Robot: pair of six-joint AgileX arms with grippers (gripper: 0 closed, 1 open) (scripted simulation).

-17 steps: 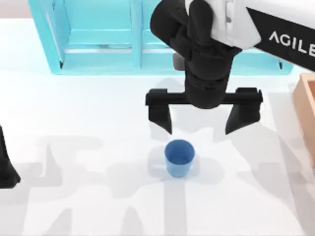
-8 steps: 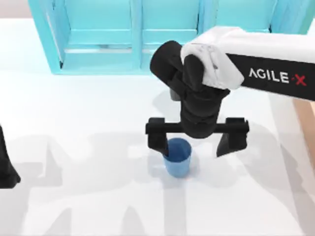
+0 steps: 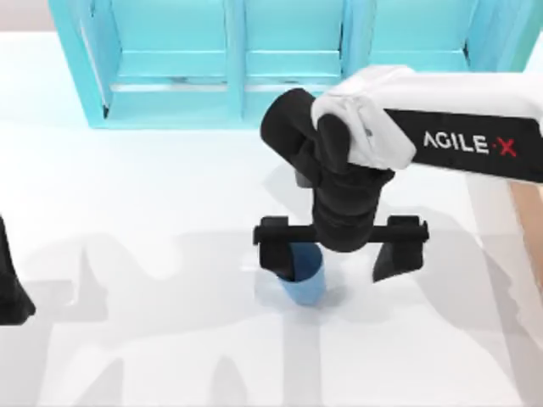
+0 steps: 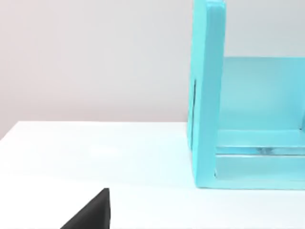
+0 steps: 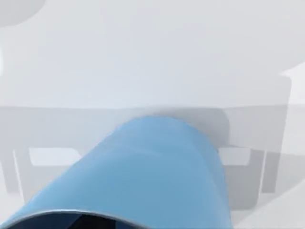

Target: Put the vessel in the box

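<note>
— Two fingers spread wide on the right claw [image 3: 339,261], and the cup [image 3: 304,280] stands on the white bench [image 3: 153,212] under it, nearer the left-side finger [image 3: 276,254] than the other.

— Touching?

— Can't tell. The box [image 3: 528,212] peeks in at the right edge, well apart. The left claw [image 3: 10,292] sits at the left edge.

A big cyan shelf unit [image 3: 254,59] stands along the far edge of the white table [image 3: 127,212], its open compartments split by upright dividers. From the left wrist view, one thick side panel of the shelf unit [image 4: 207,95] rises from the tabletop [image 4: 95,148] against a pale wall [image 4: 95,57].
</note>
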